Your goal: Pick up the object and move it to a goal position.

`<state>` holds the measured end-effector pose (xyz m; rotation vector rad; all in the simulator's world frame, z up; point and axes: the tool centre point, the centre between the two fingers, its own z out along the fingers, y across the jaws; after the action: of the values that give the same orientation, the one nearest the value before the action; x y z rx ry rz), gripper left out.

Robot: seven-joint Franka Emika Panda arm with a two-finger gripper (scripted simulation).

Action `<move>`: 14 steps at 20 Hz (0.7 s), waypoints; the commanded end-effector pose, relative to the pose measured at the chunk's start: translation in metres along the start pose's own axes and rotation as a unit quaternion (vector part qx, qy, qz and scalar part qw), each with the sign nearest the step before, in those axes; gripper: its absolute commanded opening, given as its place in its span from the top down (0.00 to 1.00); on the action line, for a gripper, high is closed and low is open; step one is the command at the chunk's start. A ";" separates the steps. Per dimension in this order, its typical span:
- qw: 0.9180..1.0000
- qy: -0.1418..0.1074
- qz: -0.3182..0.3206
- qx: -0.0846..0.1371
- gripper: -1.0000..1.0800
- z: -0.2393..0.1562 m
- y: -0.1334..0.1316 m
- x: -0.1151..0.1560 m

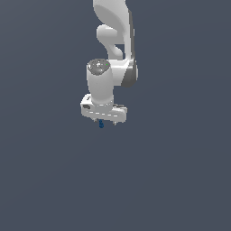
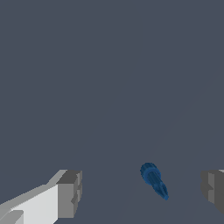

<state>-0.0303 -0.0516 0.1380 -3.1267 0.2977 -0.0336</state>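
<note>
The object (image 1: 101,124) is a tiny dark blue rounded piece just under the white robot hand in the exterior view. In the wrist view the object (image 2: 153,179) lies between the two grey fingertips, nearer one fingertip (image 2: 213,190) than the other (image 2: 70,193), and touches neither. My gripper (image 1: 104,122) is open, pointing down, with its jaws wide apart on either side of the object; it also shows in the wrist view (image 2: 142,191). I cannot tell whether the object rests on the surface or how far the fingers are above it.
A plain dark grey-blue surface (image 1: 171,180) fills both views. The white arm (image 1: 115,40) rises to the upper edge of the exterior view. No other objects or edges show.
</note>
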 end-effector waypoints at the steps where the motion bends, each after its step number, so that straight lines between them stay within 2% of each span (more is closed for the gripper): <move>1: 0.999 -0.003 0.033 0.000 0.04 0.012 0.012 -0.014; 8: 0.995 -0.008 0.101 -0.002 0.04 0.036 0.037 -0.045; 14: 0.992 -0.010 0.127 -0.003 0.04 0.043 0.046 -0.057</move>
<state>-0.0916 -0.0845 0.0946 -3.0677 0.6763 -0.0005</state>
